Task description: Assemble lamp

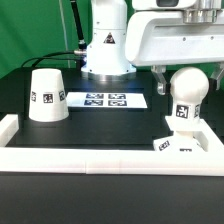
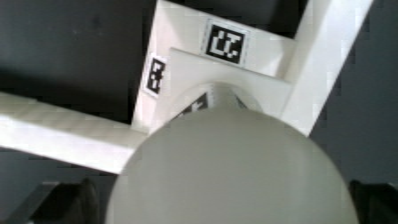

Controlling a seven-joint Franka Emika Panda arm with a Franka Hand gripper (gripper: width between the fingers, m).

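A white border rail (image 1: 90,157) edges the near side of the dark tabletop (image 1: 100,125). Just behind it the base (image 1: 183,141) carries the upright bulb (image 1: 186,95), the end effector (image 1: 186,72) spread wide around it, gripping nothing. The shade (image 1: 46,96) stands well apart; the marker board (image 1: 106,100) lies beyond

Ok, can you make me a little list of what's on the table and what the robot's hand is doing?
shade: white cone, standing alone on the exterior view's left
marker board: flat tag sheet, lying in the middle near the robot's foot
bulb: ball-topped part, standing upright on the base
base: small flat square, in the corner of the rails
rails: long white border around the front
gripper: open, above the bulb, not holding it
wrist view: bulb's round top fills the lower middle of the picture
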